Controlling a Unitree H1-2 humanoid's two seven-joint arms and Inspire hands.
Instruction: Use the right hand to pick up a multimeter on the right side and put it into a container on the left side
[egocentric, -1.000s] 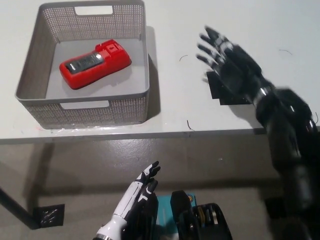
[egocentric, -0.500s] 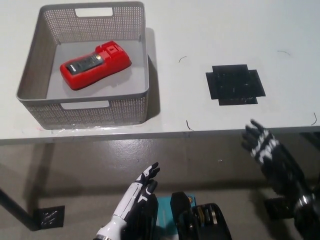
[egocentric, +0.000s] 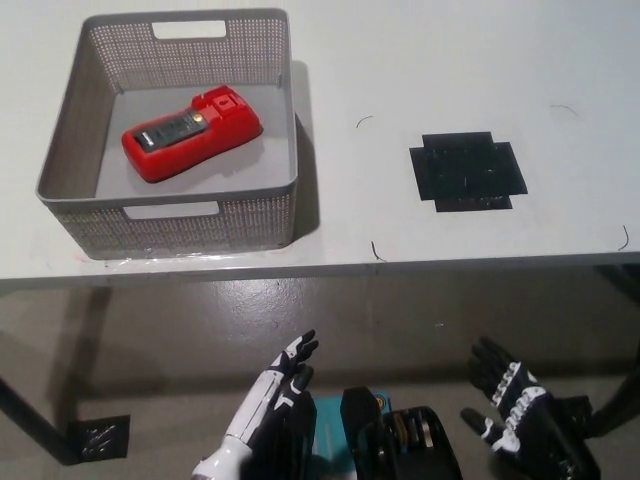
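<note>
A test lab: bare white table (egocentric: 450, 60), black tape mark (egocentric: 467, 171), concrete floor (egocentric: 150, 340).

One view only, from the head, so you have no second angle to compare. You look steeply down from above the table's (egocentric: 420, 60) near edge. Far enough back to take in the basket (egocentric: 60, 190) at upper left, the black mat (egocentric: 467, 170) at right, and floor (egocentric: 150, 330) below.
</note>
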